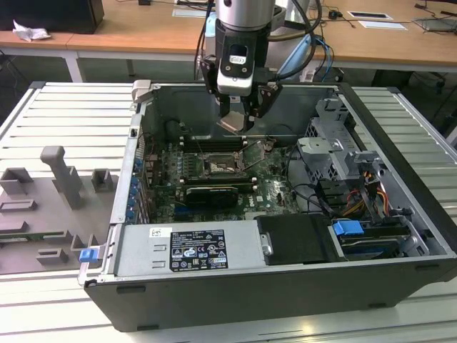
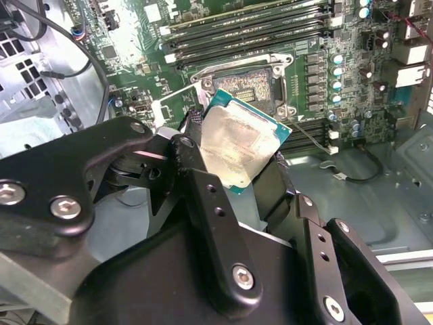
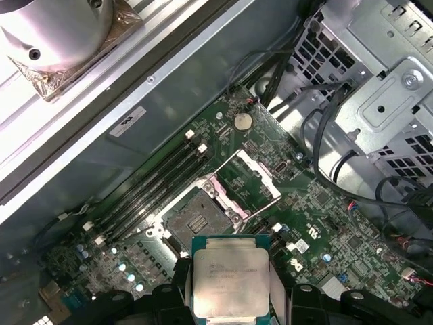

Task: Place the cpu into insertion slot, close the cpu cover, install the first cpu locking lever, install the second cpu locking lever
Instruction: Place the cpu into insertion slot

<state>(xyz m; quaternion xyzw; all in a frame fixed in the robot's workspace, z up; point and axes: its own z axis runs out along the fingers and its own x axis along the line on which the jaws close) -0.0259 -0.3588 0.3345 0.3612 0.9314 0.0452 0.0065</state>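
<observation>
- Opened computer case [image 1: 400, 214] lies flat; a white printed label [image 1: 187, 250] sits on its front box.
- Silver arm [image 1: 243, 14] points straight down into the case.
- Black gripper [image 1: 243, 118]: jaws pinched on the cpu [image 3: 230, 284] edges, chip tilted above the insertion slot [image 3: 193, 220].
- The cpu cover [image 3: 247, 177] stands open beside the slot.

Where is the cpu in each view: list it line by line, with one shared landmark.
Exterior view: cpu held in the gripper, above the insertion slot.
Second wrist view: cpu tilted, overlapping the slot's near edge.
First wrist view: cpu seen flat-on, beside the slot.
Shared landmark: the insertion slot, uncovered.
</observation>
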